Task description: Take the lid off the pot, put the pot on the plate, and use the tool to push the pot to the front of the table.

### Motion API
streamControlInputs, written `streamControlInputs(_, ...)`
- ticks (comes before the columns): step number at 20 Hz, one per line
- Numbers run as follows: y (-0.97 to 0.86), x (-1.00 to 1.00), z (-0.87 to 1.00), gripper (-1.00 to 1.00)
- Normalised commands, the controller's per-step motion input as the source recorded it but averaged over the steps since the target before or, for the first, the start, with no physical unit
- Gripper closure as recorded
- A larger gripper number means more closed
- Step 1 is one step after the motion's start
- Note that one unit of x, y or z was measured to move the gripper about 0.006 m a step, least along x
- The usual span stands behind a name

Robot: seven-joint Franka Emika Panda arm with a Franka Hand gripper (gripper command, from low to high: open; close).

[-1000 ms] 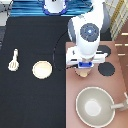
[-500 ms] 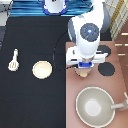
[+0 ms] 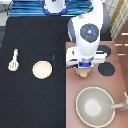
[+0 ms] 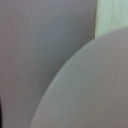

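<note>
My gripper (image 3: 84,66) hangs low over the stove, right on top of the pale pink pot (image 3: 83,73), and only a sliver of the pot shows beneath the hand. From here the lid cannot be told apart from the pot. In the wrist view a pale rounded surface (image 4: 90,85) fills most of the picture from very close. The cream-yellow plate (image 3: 42,69) lies on the black table (image 3: 30,105), to the exterior view's left of the stove. Further left lies the cream-white spatula tool (image 3: 14,60).
The pinkish-brown stove block (image 3: 120,87) fills the exterior view's right side, with a black burner (image 3: 106,69) beside the hand. A large grey-beige pan (image 3: 95,105) with a long handle sits below the pot.
</note>
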Motion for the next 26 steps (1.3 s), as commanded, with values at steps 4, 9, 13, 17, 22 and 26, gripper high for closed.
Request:
streamControlInputs(4, -0.02, 0.01, 0.0, 1.0)
streamControlInputs(9, -0.02, -0.02, 0.35, 1.0)
streamControlInputs(13, -0.11, -0.42, 0.89, 1.0)
streamControlInputs(17, -0.1, -0.86, 0.79, 1.0)
streamControlInputs(22, -0.06, -0.88, 0.46, 1.0)
streamControlInputs(26, -0.05, -0.92, 0.13, 1.0)
